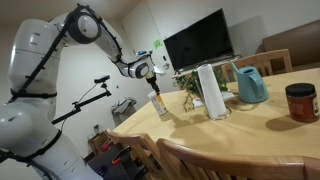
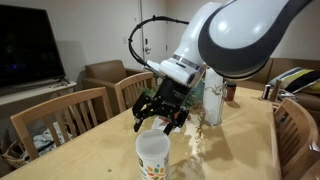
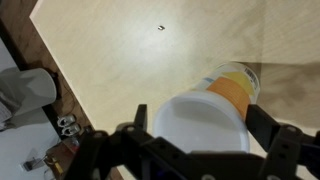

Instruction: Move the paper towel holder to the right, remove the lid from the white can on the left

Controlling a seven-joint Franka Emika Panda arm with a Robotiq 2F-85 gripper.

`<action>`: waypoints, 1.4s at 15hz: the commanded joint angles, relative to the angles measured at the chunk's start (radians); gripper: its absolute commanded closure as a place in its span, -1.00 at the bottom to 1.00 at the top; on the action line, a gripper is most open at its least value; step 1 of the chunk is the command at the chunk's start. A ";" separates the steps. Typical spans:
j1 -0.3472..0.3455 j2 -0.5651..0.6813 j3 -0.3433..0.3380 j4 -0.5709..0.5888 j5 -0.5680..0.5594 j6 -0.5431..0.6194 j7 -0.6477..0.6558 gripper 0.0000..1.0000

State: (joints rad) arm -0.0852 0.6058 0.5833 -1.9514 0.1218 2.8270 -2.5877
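No writing can be read

The white can (image 2: pixel 152 158) has a yellowish-orange mark on its side, which also shows in the wrist view (image 3: pixel 236 88). In both views it is too small and blurred to make out any letters, numbers or brand.

Light: warm, moderate room light across the table (image 1: pixel 250 125) in both exterior views.
Glare: the table top bleaches pale in the wrist view.
Focus: gripper (image 3: pixel 197 150) dark and blurred along that view's bottom edge.
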 commanded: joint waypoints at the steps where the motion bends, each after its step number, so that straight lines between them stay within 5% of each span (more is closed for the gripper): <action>1: -0.031 -0.039 0.028 -0.048 0.010 0.040 -0.025 -1.00; 13: -0.078 -0.025 0.072 -0.054 0.013 0.049 -0.049 -1.00; 21: -0.190 -0.021 0.198 -0.102 -0.110 0.097 -0.016 -1.00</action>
State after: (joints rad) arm -0.2315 0.5979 0.7381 -2.0110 0.0348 2.8735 -2.6033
